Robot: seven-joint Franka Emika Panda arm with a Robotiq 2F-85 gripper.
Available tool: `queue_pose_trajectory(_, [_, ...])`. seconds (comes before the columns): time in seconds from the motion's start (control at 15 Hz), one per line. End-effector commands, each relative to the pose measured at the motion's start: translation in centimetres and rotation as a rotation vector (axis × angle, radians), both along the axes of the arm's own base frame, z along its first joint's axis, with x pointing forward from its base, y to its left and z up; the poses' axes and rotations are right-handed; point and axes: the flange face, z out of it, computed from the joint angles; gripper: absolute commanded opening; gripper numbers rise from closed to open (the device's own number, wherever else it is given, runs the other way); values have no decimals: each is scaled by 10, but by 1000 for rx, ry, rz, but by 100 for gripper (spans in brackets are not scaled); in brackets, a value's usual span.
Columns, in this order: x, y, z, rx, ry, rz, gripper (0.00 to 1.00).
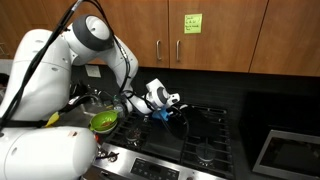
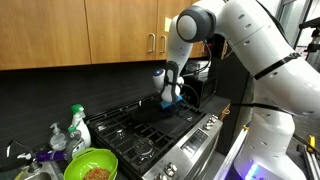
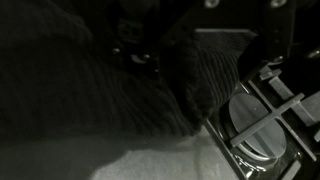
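Observation:
My gripper (image 1: 166,103) hangs low over the black gas stove (image 1: 205,135), pointing down at a bunched dark cloth (image 1: 160,115) on the grates. From the opposite side the gripper (image 2: 170,96) stands just above that dark cloth (image 2: 176,101). The wrist view is dim: a dark ribbed cloth (image 3: 90,90) fills most of it, right under the gripper (image 3: 200,45). Its fingers (image 3: 130,50) show as dark shapes set wide apart at the top edge, and the cloth lies loose below them, not pinched.
A burner and its grate (image 3: 265,120) lie just beside the cloth. A green bowl (image 1: 104,121) with food, a spray bottle (image 2: 56,138) and a green-capped bottle (image 2: 78,125) stand on the counter beside the stove. Wooden cabinets (image 1: 200,35) hang above.

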Motion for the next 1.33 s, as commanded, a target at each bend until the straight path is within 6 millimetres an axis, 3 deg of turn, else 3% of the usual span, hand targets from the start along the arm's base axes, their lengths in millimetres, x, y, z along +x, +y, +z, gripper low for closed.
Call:
queue_pose_trajectory(0.0, [14, 16, 23, -35, 5, 57, 100])
queue_pose_trajectory(0.27, [29, 36, 31, -57, 7, 99, 100])
queue_pose_trajectory(0.87, [68, 89, 16, -77, 118, 136, 100])
queue_pose_trajectory(1.0, [74, 91, 12, -98, 139, 140, 100])
queue_pose_trajectory(1.27, [70, 72, 4, -133, 181, 129, 100])
